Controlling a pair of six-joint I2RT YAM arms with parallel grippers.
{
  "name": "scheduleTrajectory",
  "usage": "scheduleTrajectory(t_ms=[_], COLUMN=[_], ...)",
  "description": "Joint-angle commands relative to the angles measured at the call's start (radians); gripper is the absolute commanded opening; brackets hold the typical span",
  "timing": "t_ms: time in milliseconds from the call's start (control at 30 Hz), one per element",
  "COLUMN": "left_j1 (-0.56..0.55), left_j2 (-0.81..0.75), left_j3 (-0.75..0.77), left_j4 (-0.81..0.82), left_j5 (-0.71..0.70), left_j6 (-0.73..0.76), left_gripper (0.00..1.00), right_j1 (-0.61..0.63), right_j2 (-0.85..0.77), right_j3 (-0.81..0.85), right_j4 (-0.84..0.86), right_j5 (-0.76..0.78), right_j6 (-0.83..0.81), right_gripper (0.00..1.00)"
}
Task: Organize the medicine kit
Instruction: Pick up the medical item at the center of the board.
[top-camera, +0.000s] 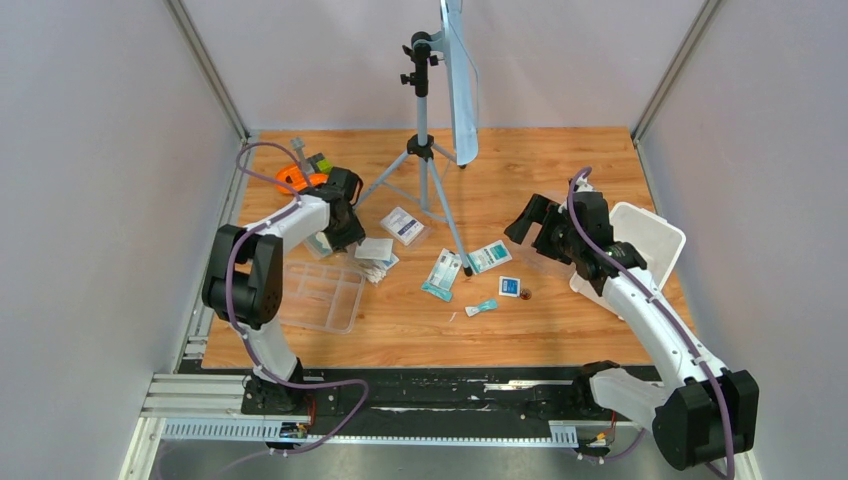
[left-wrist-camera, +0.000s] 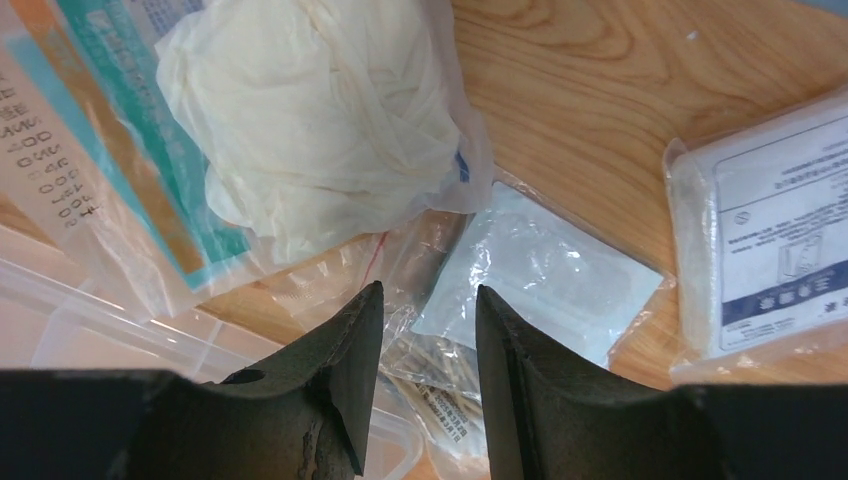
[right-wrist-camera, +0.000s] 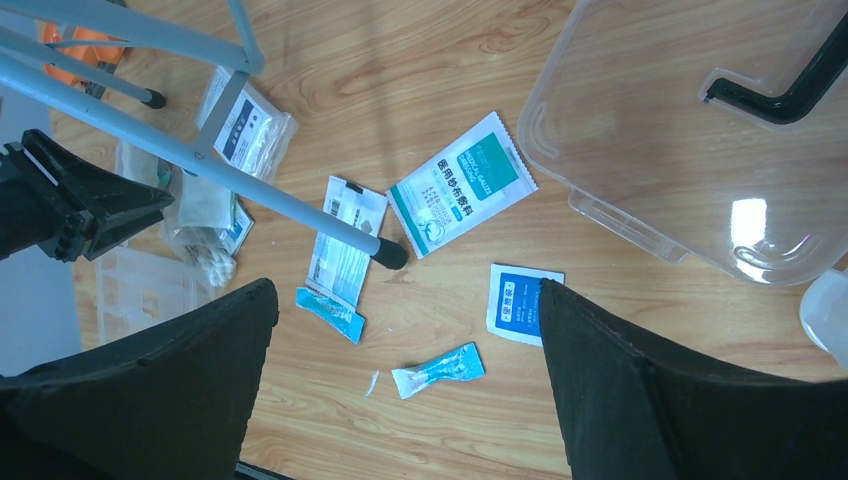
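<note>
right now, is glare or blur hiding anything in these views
Right wrist: a bright glare patch on the clear lid, print on the teal gauze packet sharp. Left wrist: very close, print on the left-edge packet blurred. Top external: even light, faint shadows, labels too small to read.

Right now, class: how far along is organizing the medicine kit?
Done: lid is off, beside the tub. In hand: left jaws straddle a clear packet, not clamped. Left: the tray looks empty; packets lie scattered, like the teal gauze packet.
</note>
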Motion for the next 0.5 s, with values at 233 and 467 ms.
scheduleTrajectory(t_ms=[233, 467], left_j1=[0.003, 0.001], left_j2=[0.013, -0.008], left_j3=[-0.063, -0.045], left_j4=[0.037, 0.014], left_j5=[-0.017, -0.022], left_j6=[0.044, 0.073], left_gripper=[0.49, 0.25], right_j1=[0.004, 0.004], right_j2=[0.014, 0.028], right_j3=[0.015, 0.022], right_j4=[0.019, 0.019], right_j5=[0.009, 0.013], right_j6=[0.008, 0.012], right_gripper=[1.0, 1.0])
